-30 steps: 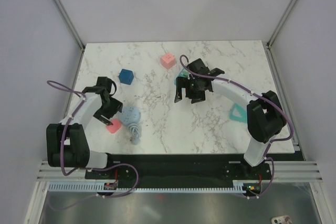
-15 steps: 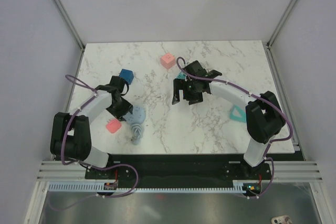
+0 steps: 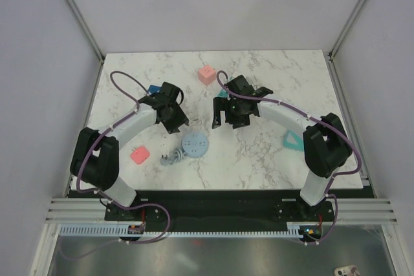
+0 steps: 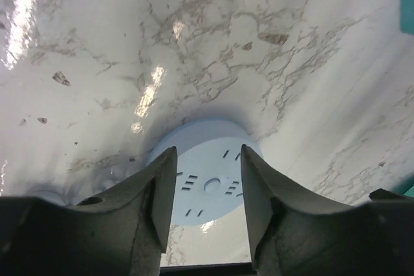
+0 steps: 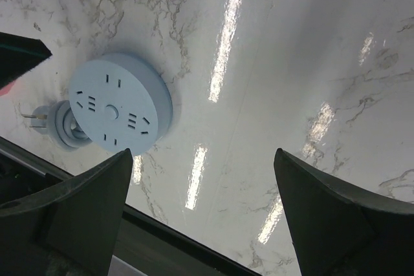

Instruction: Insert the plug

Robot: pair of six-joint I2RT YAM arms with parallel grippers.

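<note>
Now the left pincer [image 4: 208,159] hovers half-open and empty above the round blue socket [image 4: 210,185]; the right pincer [image 5: 202,159] gapes wide, holding nothing.

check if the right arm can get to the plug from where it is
Probably yes, though not directly. The plug lies uncovered on the table, but the socket sits between it and the open right gripper, so the arm would have to reach over or around that.
</note>
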